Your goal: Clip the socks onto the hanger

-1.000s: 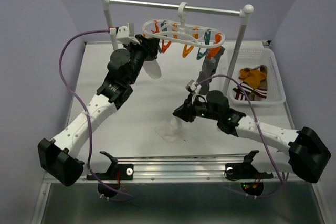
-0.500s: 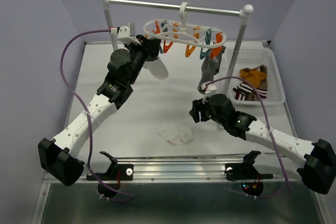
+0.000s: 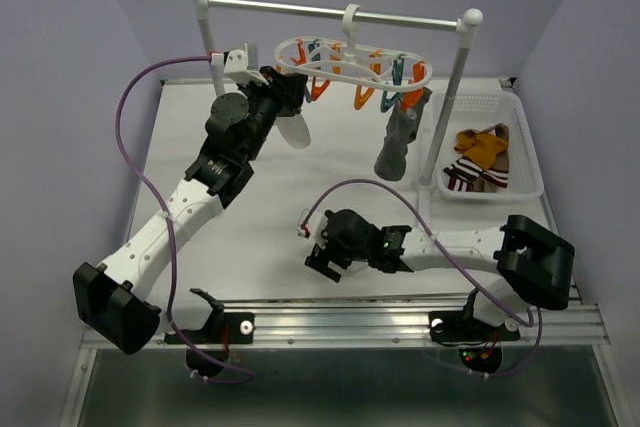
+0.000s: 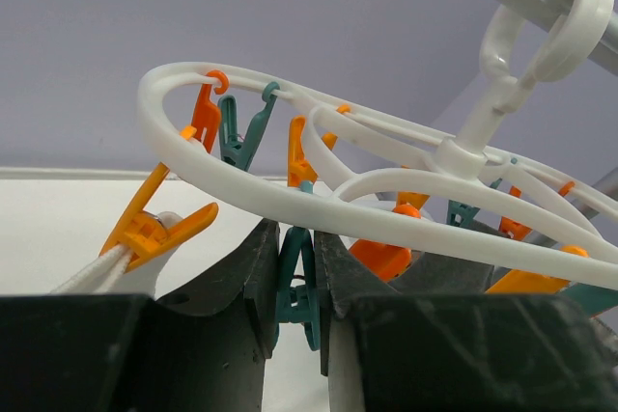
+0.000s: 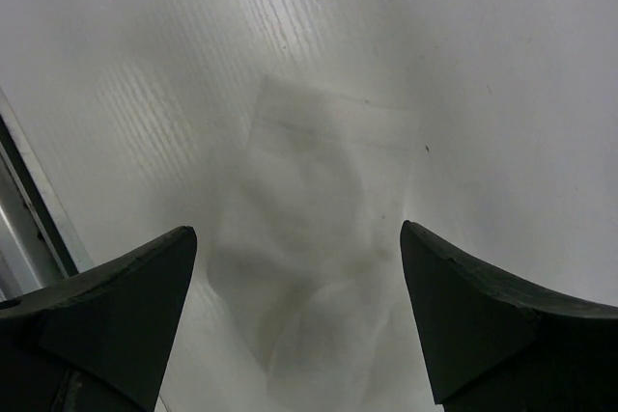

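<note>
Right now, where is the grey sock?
In the top view, the grey sock hangs from the right end of the hanger, beside the stand's right post, left of the basket.

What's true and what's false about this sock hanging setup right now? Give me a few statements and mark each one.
1. A grey sock hangs from the hanger. True.
2. The right fingers are shut on a white sock. False: they stand wide open over the white sock, which lies flat on the table.
3. The left fingers pinch a teal clip on the hanger. True.
4. The basket is empty. False: it holds several socks, one mustard and one striped among them.
</note>
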`<state>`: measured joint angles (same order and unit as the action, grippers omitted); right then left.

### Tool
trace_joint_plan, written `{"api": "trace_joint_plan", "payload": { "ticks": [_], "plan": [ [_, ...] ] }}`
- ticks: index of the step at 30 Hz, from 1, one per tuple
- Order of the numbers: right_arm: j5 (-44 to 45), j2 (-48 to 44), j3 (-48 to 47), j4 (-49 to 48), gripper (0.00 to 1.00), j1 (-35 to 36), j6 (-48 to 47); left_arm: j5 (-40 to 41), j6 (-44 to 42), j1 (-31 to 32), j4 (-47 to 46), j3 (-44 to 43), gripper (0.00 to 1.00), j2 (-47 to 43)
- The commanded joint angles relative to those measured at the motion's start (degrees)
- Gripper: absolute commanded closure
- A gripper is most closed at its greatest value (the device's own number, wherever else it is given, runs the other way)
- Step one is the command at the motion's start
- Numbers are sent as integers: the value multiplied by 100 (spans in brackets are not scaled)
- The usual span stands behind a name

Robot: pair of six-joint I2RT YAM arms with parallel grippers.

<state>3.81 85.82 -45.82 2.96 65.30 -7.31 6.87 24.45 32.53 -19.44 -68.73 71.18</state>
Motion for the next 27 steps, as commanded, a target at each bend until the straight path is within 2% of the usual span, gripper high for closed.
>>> {"api": "trace_joint_plan", "payload": {
  "ticks": [1, 6, 13, 16, 22, 25, 26, 27],
  "plan": [
    [31, 398, -129, -1104, 9, 53, -349, 68, 95, 16, -253, 9, 100, -69],
    [173, 804, -261, -1316, 11, 53, -376, 86, 122, 16, -236, 53, 100, -113],
    [14, 805, -15, -1193, 11, 53, -245, 130, 122, 16, -200, 44, 100, -87],
    [102, 822, 135, -1166, 18, 53, -253, 130, 104, 16, -209, 70, 100, -60],
    [172, 1156, 109, -1008, 19, 53, -368, 209, 104, 16, -244, 79, 100, -34],
    [111, 1235, 39, -982, 26, 53, -420, 209, 69, 16, -244, 61, 100, -34],
    [119, 1279, 21, -982, 39, 53, -429, 209, 60, 16, -244, 61, 100, -51],
    [154, 1297, 12, -982, 47, 53, -455, 218, 60, 16, -244, 53, 100, -51]
  ]
}}
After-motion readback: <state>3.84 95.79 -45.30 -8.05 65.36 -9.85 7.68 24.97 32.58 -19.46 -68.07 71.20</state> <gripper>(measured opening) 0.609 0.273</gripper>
